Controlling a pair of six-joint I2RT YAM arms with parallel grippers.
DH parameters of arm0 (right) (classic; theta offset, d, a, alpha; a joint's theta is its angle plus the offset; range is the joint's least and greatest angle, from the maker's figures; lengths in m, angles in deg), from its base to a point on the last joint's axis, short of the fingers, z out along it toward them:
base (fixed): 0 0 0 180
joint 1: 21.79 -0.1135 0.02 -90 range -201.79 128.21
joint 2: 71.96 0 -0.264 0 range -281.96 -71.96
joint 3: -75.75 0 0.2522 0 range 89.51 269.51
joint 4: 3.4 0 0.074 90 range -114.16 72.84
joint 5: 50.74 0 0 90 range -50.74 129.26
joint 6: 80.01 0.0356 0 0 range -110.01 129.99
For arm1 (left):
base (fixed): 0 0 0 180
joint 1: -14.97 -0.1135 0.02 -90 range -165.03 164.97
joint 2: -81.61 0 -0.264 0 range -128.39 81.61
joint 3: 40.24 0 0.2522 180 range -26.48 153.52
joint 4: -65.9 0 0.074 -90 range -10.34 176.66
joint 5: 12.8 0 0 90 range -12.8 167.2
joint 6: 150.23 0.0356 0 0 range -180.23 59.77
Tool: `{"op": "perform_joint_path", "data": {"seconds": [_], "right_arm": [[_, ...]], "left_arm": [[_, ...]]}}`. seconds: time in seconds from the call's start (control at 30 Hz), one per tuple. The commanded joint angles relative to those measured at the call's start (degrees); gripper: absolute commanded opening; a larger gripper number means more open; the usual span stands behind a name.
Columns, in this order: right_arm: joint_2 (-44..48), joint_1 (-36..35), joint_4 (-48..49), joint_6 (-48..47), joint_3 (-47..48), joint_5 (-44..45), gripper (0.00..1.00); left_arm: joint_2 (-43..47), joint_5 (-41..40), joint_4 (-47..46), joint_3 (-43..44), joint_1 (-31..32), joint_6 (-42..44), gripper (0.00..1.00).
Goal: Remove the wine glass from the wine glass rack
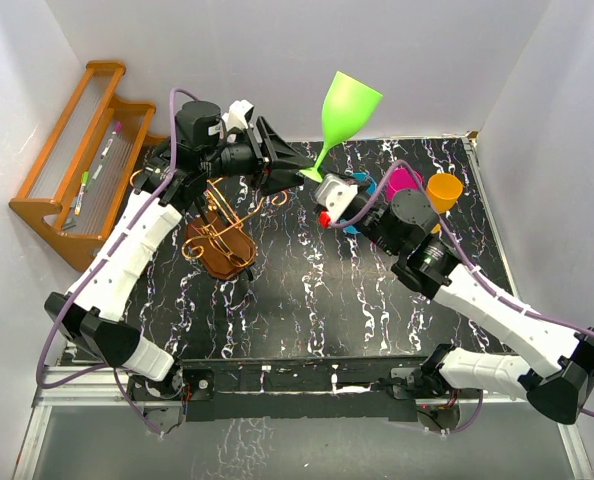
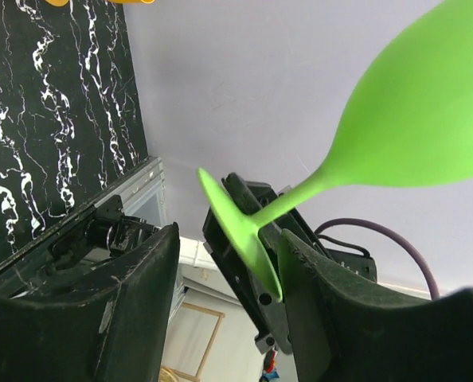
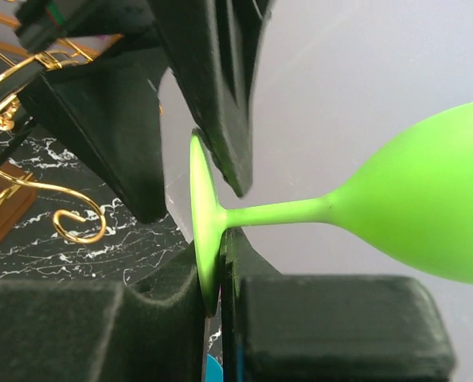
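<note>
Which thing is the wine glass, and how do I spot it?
Find the black marbled table, then look above the middle of its far edge. The wine glass tilts in the air there, its foot pinched in the right gripper. Only it is bright green with a thin stem; the nearby pink cup and orange cup are not.

Overhead camera looks down from six o'clock; both close wrist cameras share the lime-green plastic wine glass [image 3: 412, 215].
</note>
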Motion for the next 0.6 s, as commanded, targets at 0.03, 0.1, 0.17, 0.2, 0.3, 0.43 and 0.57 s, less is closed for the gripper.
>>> {"op": "perform_joint_path", "data": {"seconds": [0.03,0.1,0.17,0.2,0.3,0.43,0.57], "right_arm": [[-0.2,-2.9,6.2,-3.4,0.1,2.8,0.08],[-0.3,-3.4,6.3,-3.5,0.0,3.4,0.08],[-0.3,-3.7,6.3,-3.5,-0.2,4.4,0.08],[-0.2,-3.8,6.3,-3.5,-0.4,5.1,0.08],[0.0,-3.9,6.2,-2.8,-1.2,7.6,0.13],[1.7,-3.9,3.7,1.3,-2.7,11.3,0.43],[5.6,-3.9,-2.2,8.3,-6.4,14.1,0.49]], "left_arm": [[3.0,1.9,-2.9,-0.9,0.3,-1.3,0.46],[2.7,2.9,-3.8,-1.0,0.2,-1.6,0.2],[2.6,3.4,-4.2,-1.1,0.3,-1.6,0.0],[2.7,3.4,-4.2,-1.1,0.3,-1.4,0.0],[3.1,2.9,-4.1,-1.1,0.3,-0.6,0.0],[5.0,-3.8,-0.7,0.5,0.2,4.1,0.0],[8.2,-18.9,7.1,4.7,0.2,11.5,0.0]]}}
